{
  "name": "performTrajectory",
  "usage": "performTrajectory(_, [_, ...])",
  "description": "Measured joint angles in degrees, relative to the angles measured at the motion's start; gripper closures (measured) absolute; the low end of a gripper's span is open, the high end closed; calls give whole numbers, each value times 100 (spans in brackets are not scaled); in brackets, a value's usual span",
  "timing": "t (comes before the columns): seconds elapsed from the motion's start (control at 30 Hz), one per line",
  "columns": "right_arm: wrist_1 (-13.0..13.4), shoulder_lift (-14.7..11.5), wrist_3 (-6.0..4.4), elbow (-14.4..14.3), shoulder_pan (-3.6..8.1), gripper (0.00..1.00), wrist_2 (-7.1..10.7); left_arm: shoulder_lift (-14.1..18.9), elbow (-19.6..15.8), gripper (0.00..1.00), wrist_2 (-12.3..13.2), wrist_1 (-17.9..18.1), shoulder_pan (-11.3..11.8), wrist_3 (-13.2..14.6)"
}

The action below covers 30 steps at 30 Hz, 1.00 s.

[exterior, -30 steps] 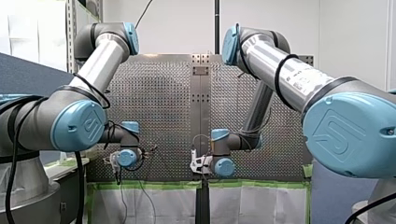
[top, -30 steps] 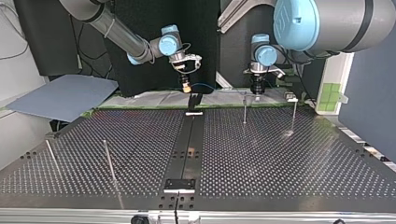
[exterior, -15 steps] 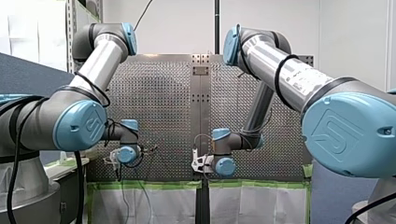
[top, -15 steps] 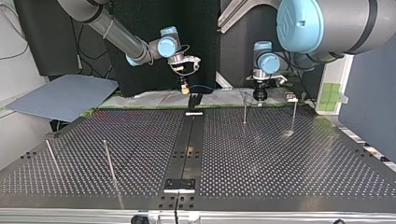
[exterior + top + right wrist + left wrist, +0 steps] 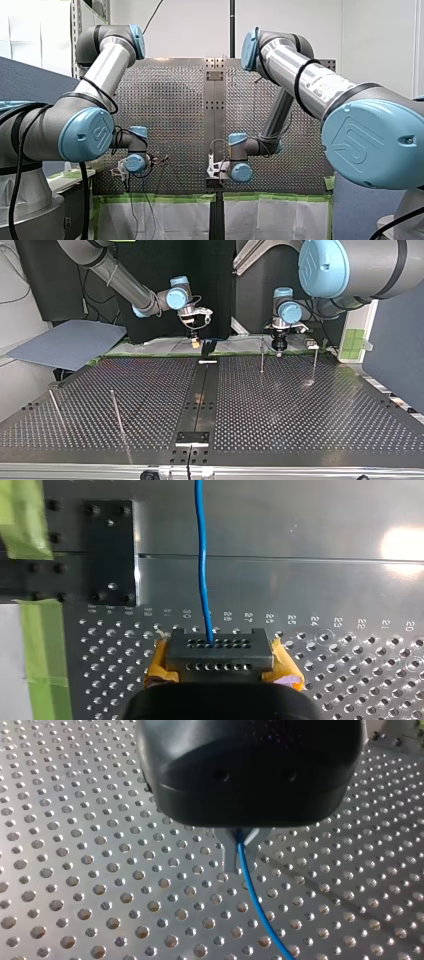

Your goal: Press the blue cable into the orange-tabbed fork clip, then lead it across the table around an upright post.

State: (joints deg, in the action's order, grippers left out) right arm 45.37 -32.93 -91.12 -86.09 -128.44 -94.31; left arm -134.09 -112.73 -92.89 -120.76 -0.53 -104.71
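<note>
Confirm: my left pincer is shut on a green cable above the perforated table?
Not green. The left wrist view shows that the cable is blue. The rest is right: my left pincer is shut on it above the perforated table, and the cable runs on ahead of the pincer.

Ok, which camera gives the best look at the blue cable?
The right wrist view: the blue cable runs straight ahead from my right tool, a long unobstructed stretch. The left wrist view shows a shorter stretch leaving my left tool. In the front and top views I cannot make it out.
</note>
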Motion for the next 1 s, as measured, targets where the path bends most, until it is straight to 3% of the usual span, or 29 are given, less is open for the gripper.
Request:
performTrajectory(0.63, [-269, 0, -14, 438, 305, 100, 20, -1, 13, 92, 80, -17, 31, -18])
performTrajectory(0.8, [-287, 0, -15, 453, 328, 100, 28, 1, 15, 80, 83, -14, 33, -5])
performTrajectory(0.87, [-289, 0, -17, 455, 330, 100, 42, 1, 15, 67, 83, -14, 33, 7])
performTrajectory(1.0, [-309, 0, -12, 468, 330, 100, 151, 2, 13, 60, 109, -27, 48, 41])
